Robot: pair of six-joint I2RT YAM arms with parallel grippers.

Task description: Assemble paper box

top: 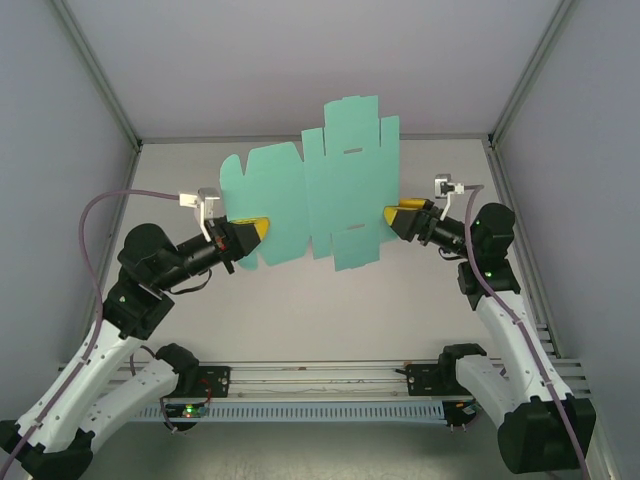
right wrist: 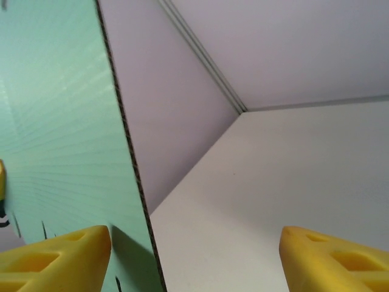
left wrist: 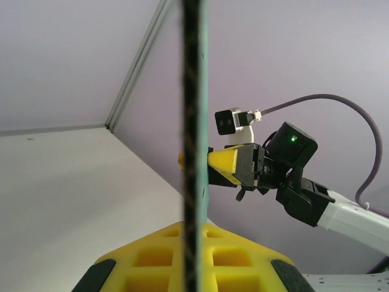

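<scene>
White table (top: 300, 330) | paper box (top: 330, 180) aloft, left hand (top: 262, 230) clamped on edge | right hand (top: 390, 218) apart, perhaps touching

The left arm (top: 150, 275) is leaning up and inward from its base toward the lower left edge of the paper box (top: 330, 185), with its wrist angling to the right. The left gripper (top: 255, 230) is pinching that edge, its yellow fingers (left wrist: 152, 258) pressing together on the two faces of the card. The right arm (top: 490, 255) is standing to the right of the paper box, elbow bent, its forearm pointing left at the sheet's right edge. The right gripper (top: 393, 217) is gaping, its fingers (right wrist: 58, 258) spread well apart. One is lying just beside the card's face and the other is sitting well clear of it, so neither is clamping.
</scene>
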